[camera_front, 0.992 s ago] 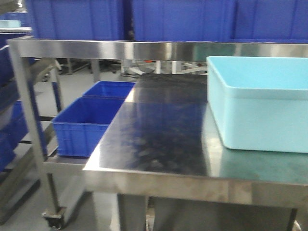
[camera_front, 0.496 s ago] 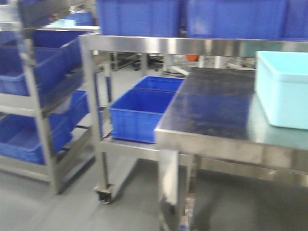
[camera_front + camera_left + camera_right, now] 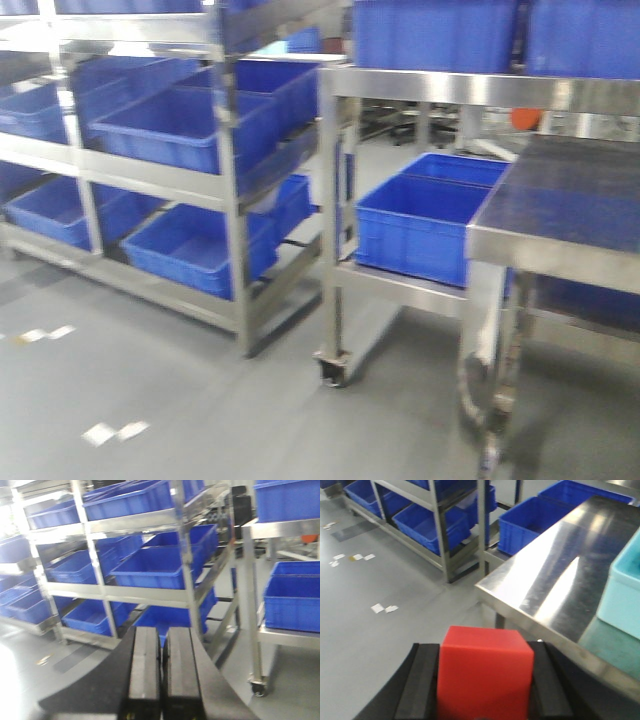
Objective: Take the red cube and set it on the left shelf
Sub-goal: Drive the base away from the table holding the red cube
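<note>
With the small red cube (image 3: 484, 672) clamped in the right jaws and the left jaws pressed together empty, the view had swung left off the steel desk (image 3: 560, 215) toward the steel shelf rack of blue tubs (image 3: 170, 150), suggesting transport was underway.

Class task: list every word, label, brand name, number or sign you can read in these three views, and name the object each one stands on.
None can be read.
The blue tubs, the steel shelf rack, the steel table and the red cube in the right hand show no print.
The pale scraps on the floor are blurred; no writing shows.
</note>
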Tool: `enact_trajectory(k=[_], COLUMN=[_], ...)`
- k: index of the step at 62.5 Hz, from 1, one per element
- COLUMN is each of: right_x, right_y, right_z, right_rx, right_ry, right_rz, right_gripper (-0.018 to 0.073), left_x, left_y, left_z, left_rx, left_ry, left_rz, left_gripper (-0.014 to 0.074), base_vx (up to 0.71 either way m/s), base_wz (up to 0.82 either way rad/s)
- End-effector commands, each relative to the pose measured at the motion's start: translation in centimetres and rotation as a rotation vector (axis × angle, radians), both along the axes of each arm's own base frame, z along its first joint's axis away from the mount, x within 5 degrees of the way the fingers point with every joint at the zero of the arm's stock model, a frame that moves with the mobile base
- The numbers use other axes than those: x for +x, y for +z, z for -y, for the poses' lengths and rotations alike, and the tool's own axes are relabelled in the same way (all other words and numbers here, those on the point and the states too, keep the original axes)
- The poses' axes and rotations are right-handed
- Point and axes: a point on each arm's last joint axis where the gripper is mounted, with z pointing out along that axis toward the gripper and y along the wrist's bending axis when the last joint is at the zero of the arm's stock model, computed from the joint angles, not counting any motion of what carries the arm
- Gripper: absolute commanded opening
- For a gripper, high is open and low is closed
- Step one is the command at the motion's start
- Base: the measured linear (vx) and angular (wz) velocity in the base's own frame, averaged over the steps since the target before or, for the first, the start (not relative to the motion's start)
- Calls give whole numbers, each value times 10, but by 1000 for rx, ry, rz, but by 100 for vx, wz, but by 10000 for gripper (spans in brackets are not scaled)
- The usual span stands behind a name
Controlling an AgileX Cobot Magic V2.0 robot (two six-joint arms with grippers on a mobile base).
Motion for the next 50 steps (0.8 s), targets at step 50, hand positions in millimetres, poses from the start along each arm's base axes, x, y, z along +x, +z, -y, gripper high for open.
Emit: enact_trajectory(k=[50], right_x=[2], right_y=[17], right_z=[0], right_rx=[11], right_ry=[-1], right_rz=[111], right_gripper=[56], left_x=[1], left_y=[0], left_z=[0], left_rx=[-5], left_ry=[-4], left_rz=[62], left_gripper=[106], base_vx=[-16], base_wz=[54])
